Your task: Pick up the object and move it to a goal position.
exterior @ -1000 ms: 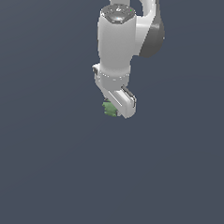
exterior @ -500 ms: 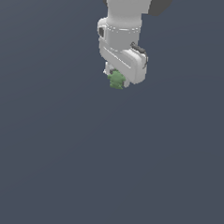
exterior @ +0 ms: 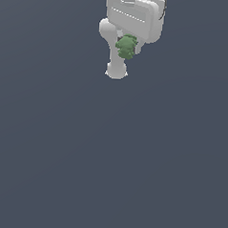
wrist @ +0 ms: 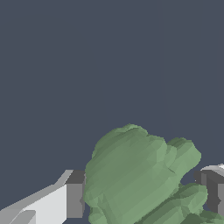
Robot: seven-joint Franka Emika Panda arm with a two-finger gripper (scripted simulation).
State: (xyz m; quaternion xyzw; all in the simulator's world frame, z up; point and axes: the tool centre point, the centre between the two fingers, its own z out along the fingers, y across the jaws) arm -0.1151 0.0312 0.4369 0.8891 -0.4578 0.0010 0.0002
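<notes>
The object is a small lumpy green item held high in the exterior view, near the top edge. My white gripper is shut on it, and the fingertips show below the hand's body there. In the wrist view the green object fills the space between the two fingers, one dark pad pressing each side. The gripper carries it well above the dark floor.
The arm's white base stands just below and behind the gripper in the exterior view. Plain dark grey floor spreads all around it. No goal marker shows.
The gripper has risen with the green object, moving up toward the exterior view's top edge and slightly to its right. The hand now looks larger.
</notes>
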